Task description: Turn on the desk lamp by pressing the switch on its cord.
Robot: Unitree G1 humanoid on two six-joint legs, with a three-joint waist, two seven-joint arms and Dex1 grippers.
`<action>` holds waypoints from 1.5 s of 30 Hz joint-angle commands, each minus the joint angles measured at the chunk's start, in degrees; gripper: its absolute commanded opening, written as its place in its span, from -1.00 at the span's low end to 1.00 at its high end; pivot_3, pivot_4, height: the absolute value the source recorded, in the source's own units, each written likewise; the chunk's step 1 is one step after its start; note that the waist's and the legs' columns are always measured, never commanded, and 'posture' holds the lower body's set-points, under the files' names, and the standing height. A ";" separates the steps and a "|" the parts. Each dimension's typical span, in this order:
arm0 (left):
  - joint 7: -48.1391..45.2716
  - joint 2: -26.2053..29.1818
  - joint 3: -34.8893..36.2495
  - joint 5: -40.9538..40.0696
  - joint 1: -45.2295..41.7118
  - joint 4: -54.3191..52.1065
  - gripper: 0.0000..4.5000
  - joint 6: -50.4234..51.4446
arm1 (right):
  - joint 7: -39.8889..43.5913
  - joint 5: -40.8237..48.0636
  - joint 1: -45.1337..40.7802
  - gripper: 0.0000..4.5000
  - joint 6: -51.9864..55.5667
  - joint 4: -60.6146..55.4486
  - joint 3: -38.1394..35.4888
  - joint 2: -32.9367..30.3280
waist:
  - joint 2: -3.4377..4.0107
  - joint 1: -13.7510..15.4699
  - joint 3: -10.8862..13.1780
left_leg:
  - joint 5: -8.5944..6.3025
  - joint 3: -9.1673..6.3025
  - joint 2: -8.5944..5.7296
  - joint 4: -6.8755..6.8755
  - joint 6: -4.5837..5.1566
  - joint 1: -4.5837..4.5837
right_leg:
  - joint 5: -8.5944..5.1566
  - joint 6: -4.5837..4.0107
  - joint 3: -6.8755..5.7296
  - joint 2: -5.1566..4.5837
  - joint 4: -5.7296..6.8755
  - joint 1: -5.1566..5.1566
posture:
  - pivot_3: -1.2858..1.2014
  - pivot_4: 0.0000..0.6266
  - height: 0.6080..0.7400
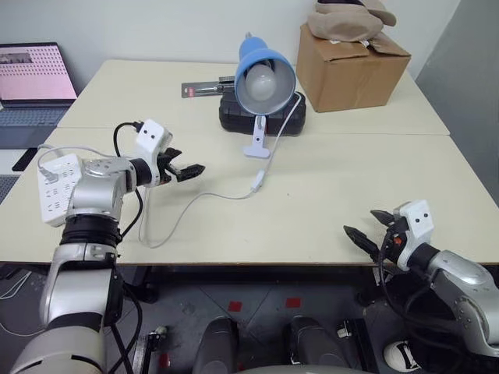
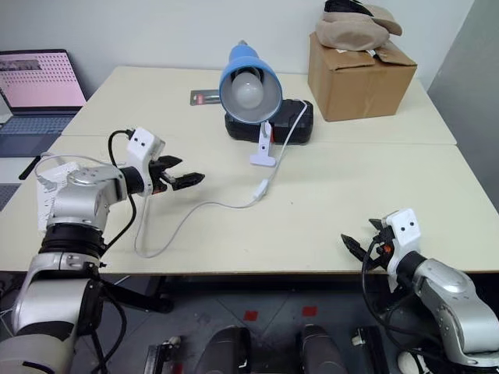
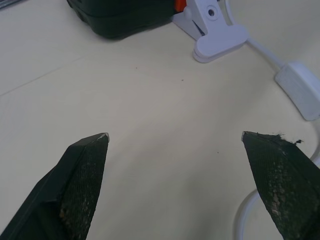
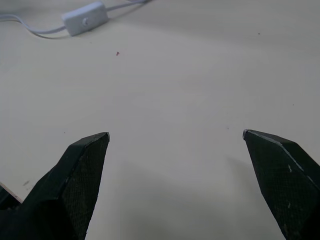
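The desk lamp (image 1: 263,78) has a blue shade and a white bulb facing me, and stands on its white clip stand (image 1: 257,148) mid-table; the bulb looks unlit. Its thin white cord (image 1: 210,195) runs from the lamp across the table, with the small white switch (image 1: 257,181) lying partway along. My left gripper (image 1: 187,169) hovers open over the table, left of the switch and apart from it. The switch (image 3: 299,90) lies beyond the left gripper's right fingertip in the left wrist view. At the table's near right edge my right gripper (image 1: 370,227) is open and empty, with the switch (image 4: 85,18) far ahead of it.
A black case (image 1: 261,115) sits behind the lamp's clip. A cardboard box (image 1: 349,66) with a bundle on top stands at the back right. A white power strip (image 1: 54,187) lies at the left edge, and a laptop (image 1: 35,74) sits further left.
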 commanded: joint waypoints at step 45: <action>11.35 -26.04 -13.75 11.12 -16.61 17.62 0.96 -1.90 | -7.80 0.90 -5.43 1.00 5.68 -10.21 9.82 6.02 | -0.03 -0.27 0.01 | 0.00 -0.07 -0.05 -0.05 0.02 -0.14 | 0.00 0.00 0.06 0.10 -0.19 -0.04 | 0.03 -0.52 1.00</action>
